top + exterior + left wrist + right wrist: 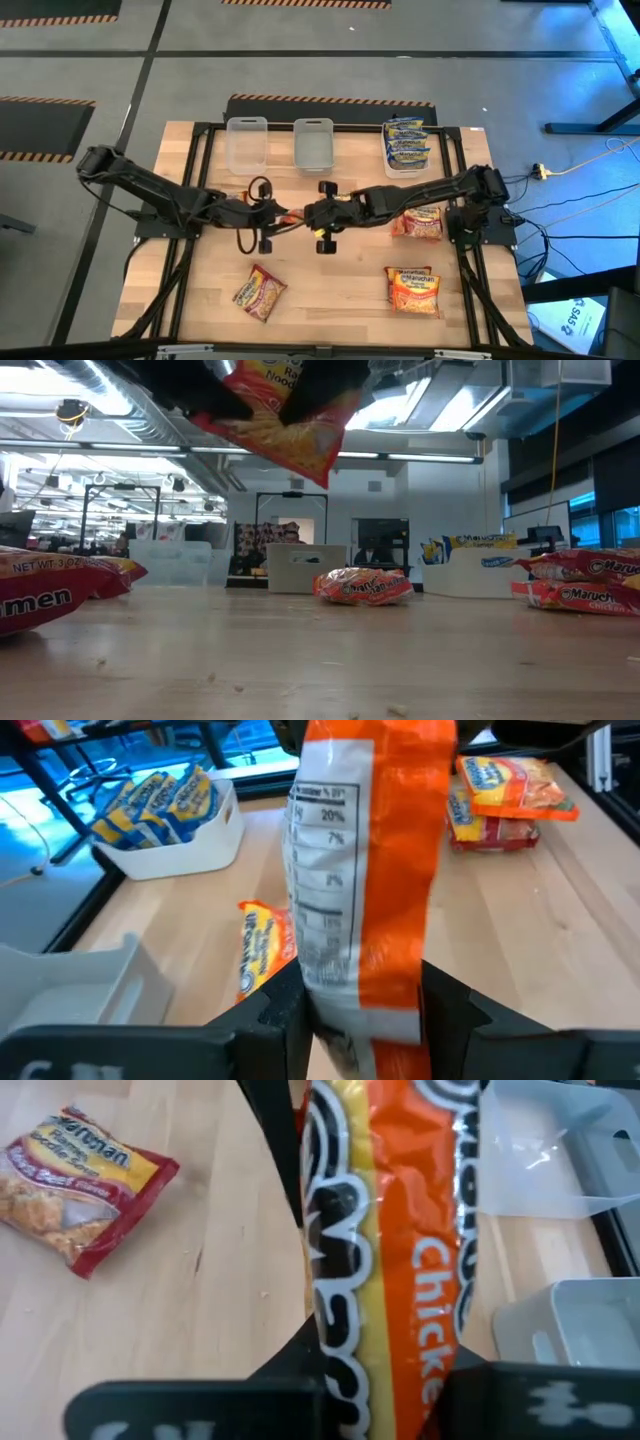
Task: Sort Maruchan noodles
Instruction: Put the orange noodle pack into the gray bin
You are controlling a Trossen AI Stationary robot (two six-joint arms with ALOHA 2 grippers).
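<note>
An orange Maruchan noodle packet [270,420] hangs above the middle of the table, between my two grippers. My left gripper [283,213] comes from the table's left and is part open around it; in its wrist view the packet's printed back [360,870] faces the camera. My right gripper [312,213] comes from the right and is shut on the same packet, whose front [400,1230] fills its wrist view. A red-brown packet [260,292] lies flat at the near left. Orange packets [418,222] lie at the near right [413,290] and under the right arm. My left gripper has the orange packet's end [345,995] between its two part-open fingers [285,1020], coming slanting down from the table's left. The packet stretches away from the fingers, clear of the table. My right gripper pinches the packet's other end [375,1365] between its two fingers [285,1230], coming slanting down from the table's right. The packet is lifted clear and hangs tilted.
Two clear tubs [247,143] [313,143] stand at the far edge. To their right a white tub [405,160] holds blue-and-yellow packets. Bare wood lies at the near middle of the table.
</note>
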